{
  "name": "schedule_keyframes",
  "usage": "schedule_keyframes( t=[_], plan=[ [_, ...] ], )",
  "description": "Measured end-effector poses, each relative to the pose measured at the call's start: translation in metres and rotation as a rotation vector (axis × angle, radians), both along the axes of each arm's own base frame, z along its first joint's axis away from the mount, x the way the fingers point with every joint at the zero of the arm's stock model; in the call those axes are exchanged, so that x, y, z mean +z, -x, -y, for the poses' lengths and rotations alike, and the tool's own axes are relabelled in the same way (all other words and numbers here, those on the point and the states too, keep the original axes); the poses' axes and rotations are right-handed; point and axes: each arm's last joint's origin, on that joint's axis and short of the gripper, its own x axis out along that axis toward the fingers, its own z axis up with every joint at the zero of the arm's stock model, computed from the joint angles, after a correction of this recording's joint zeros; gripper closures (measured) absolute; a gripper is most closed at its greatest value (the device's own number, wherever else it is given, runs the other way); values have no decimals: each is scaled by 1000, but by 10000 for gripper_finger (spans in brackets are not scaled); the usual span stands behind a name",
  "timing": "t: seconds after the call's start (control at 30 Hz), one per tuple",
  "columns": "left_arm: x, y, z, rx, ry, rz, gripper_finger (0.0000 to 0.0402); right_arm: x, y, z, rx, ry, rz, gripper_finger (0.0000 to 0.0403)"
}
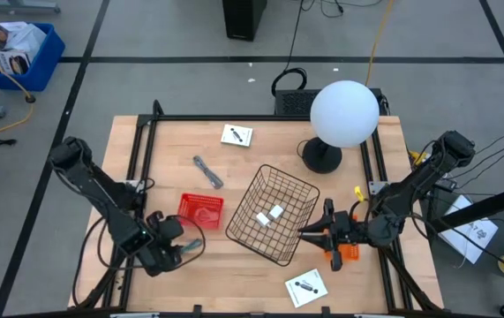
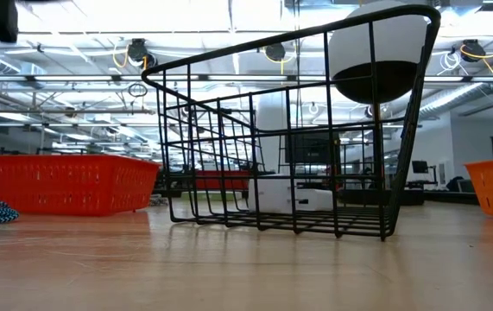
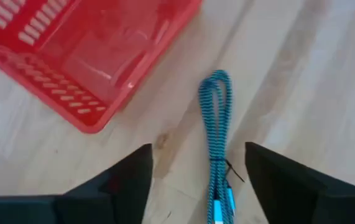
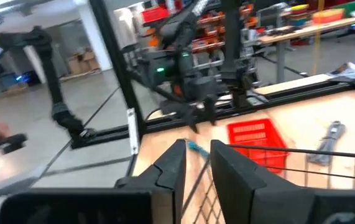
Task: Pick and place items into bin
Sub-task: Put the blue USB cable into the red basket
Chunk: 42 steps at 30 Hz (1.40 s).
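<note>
The slim teal tool [image 3: 216,137] lies flat on the wooden table [image 1: 234,274], just beside the red basket [image 1: 200,209] and well apart from the black wire bin [image 1: 274,215], where two small white blocks [image 1: 269,215] already sit. In the left wrist view it reads less as a rigid tool than as a braided teal cord folded into a narrow loop, so it should be light, limp and a little slippery; it will probably sag or swing if lifted by one end. The best hold looks to be across both strands near the middle of the loop, where they run side by side. Its long axis runs straight away from the left gripper [image 3: 199,177], rounded loop end farthest off, the tied end nearest. That gripper hovers over the near end with fingers spread wide, one to each side, grasping nothing. The right gripper [image 1: 322,231] hovers well above the bin's rim, fingers parted only slightly and, as far as the blurred view allows, empty.
</note>
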Motion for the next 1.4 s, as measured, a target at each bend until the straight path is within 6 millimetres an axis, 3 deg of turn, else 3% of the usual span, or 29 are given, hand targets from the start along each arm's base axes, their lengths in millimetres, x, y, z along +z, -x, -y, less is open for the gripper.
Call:
schedule_keyframes(
  t=[0.23, 0.57, 0.97, 1.13, 1.33, 1.4],
  plan=[
    [-21, 1, 0, -47, 67, 32, 119, 0, 0, -1, 28, -5, 1, 332],
    [-37, -2, 3, -93, 102, 97, 172, -1, 0, -1, 28, 2, -8, 332],
    [-71, -11, 8, -155, -28, 8, 217, -2, 0, -1, 28, 8, -15, 332],
    [-75, -13, 7, -159, -48, 4, 270, -2, 0, -1, 28, 9, -16, 332],
    [-67, -21, 16, -179, -8, 34, 377, -2, 0, -1, 28, 11, -16, 332],
    [-62, -25, 21, -216, 22, 26, 387, -2, 0, -1, 28, 12, -16, 332]
  ],
)
